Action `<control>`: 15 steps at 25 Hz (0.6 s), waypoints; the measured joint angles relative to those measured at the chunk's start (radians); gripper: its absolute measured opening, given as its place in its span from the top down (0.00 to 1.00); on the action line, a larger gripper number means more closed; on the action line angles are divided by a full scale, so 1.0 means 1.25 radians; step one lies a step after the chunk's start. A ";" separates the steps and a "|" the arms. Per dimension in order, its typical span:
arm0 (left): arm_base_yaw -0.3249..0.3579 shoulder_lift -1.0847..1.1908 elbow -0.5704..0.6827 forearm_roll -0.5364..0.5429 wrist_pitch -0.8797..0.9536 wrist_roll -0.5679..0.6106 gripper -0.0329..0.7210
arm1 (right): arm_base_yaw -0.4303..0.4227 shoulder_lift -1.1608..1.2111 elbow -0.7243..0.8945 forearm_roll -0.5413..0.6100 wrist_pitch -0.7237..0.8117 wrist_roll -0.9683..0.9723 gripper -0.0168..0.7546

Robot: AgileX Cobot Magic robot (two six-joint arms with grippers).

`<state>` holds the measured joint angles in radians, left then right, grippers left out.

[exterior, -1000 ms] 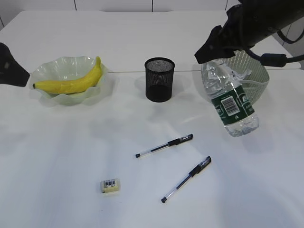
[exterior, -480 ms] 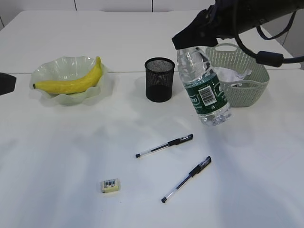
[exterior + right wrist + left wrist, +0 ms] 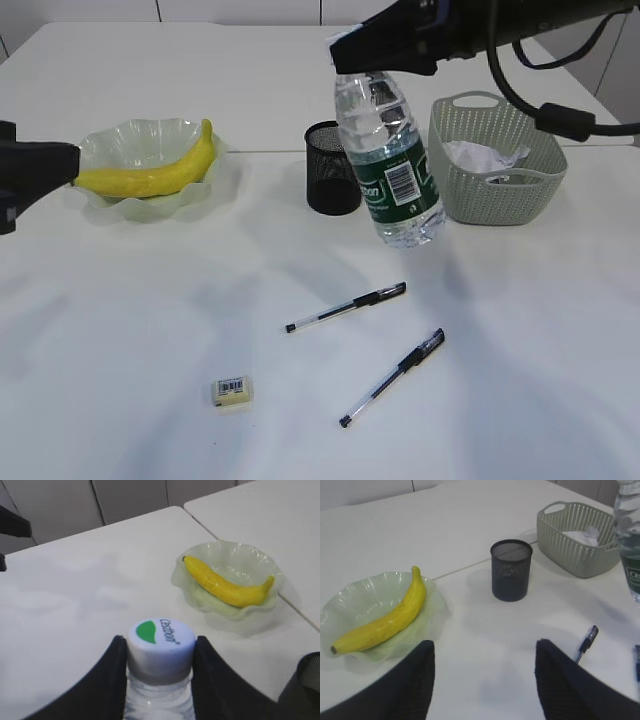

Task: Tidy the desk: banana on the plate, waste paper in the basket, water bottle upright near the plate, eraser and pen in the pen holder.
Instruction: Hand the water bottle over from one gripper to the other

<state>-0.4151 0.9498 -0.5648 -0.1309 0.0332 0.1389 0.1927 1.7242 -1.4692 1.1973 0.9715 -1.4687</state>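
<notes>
banana (image 3: 150, 175) already lying in the plate (image 3: 105, 140) at the upper left of the exterior frame, so that bit looks done. crumpled waste paper (image 3: 485, 155) sitting inside the basket (image 3: 500, 195) at the upper right — done too, by the look of it.

right now: right tool (image 3: 160, 652) clamped on the neck of the water bottle (image 3: 388, 160), just under the white cap (image 3: 161, 635), one finger (image 3: 107, 680) on each side. bottle hanging clear of the bench (image 3: 120, 330) near the top middle of the frame, slightly tilted, partly in front of the pen holder (image 3: 330, 168). not set down yet, and well apart from the plate, so probably mid-carry toward that side.

left tool (image 3: 482, 675) open and empty, fingers spread at the bottom of its own wrist view, hovering near the plate at the left edge of the exterior frame.

left to do, judging from the layout: standing the bottle upright near the plate, then both pens — upper pen (image 3: 345, 306) and lower pen (image 3: 392, 377), centre to lower middle — plus the eraser (image 3: 231, 390) lower left of centre, all flat on the bench, none in the holder. roughly halfway through.
</notes>
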 joint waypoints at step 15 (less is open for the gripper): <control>-0.089 0.000 0.004 -0.008 -0.126 0.001 0.35 | 0.065 0.000 0.000 0.144 0.069 -0.216 0.68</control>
<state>-0.5264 0.9498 -0.5604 -0.1407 -0.1247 0.1404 0.2739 1.7242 -1.4692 1.3778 1.0574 -1.7387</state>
